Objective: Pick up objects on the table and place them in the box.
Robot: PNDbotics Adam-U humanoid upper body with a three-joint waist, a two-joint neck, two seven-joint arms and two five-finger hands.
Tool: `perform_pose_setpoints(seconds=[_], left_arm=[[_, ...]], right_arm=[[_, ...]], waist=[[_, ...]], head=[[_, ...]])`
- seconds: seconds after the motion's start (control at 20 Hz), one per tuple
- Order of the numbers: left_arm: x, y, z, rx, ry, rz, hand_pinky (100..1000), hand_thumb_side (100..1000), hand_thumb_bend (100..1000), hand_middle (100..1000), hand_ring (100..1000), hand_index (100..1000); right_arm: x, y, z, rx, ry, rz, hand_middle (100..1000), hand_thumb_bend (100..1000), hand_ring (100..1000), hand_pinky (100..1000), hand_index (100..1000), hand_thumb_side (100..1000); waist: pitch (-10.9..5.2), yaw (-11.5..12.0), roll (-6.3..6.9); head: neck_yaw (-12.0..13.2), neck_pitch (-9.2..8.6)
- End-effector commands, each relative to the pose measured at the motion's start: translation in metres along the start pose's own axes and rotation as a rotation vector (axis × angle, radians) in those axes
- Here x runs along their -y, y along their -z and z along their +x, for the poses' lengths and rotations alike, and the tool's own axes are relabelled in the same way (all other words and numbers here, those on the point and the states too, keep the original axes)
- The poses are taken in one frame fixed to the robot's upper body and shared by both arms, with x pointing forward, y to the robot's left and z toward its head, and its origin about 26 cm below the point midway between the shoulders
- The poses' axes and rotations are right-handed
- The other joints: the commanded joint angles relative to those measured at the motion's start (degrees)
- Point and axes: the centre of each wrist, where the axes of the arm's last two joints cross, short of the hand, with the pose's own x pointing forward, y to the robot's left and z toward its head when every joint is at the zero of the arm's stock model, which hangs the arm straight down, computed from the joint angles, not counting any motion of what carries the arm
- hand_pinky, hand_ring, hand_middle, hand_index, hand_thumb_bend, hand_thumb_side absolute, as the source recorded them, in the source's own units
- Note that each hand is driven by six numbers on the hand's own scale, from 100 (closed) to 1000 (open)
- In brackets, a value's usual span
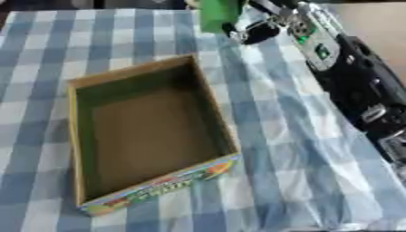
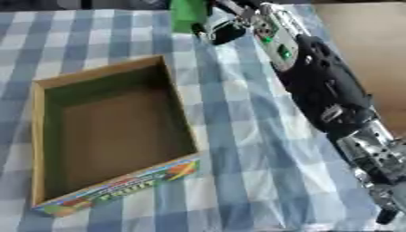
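Note:
An open cardboard box [image 1: 73, 136] with a colourful printed front lies empty on the checked cloth, left of centre. A green object [image 1: 218, 14] is held above the table in my right hand, cut off by the top of the view. My right arm comes in from the lower right and stretches up across the table. My right hand [image 1: 260, 28] is against the green object's right side. How the hand stands on the object is hidden by blur and by the hand's own back. My left hand shows in no view.
The blue and white checked tablecloth [image 1: 301, 181] covers the table and is wrinkled to the right of the box. A bare brown surface [image 2: 373, 41] lies beyond the cloth at the upper right. My right forearm [image 2: 325, 90] crosses the right side.

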Motion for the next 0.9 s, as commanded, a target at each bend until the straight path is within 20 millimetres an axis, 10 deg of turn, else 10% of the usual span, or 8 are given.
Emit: perform_pose_setpoints(seconds=[0.05, 0.9], left_arm=[[-0.014, 0.003, 0.015, 0.05, 0.058, 0.013, 828, 602, 100, 676, 677, 839], [-0.018, 0.003, 0.018, 0.07, 0.08, 0.003, 830, 602, 100, 680, 680, 843]], right_arm=[[0.024, 0.006, 0.026, 0.12, -0.074, 0.046, 495, 216, 544, 676, 977, 100], [-0.022, 0.048, 0.093, 0.392, -0.142, 0.269, 498, 173, 573, 707, 983, 169]], waist=[[-1.63, -0.1, 0.29], [-1.93, 1.8, 0.07]], head=[[-0.1, 0.64], [-1.2, 0.96]])
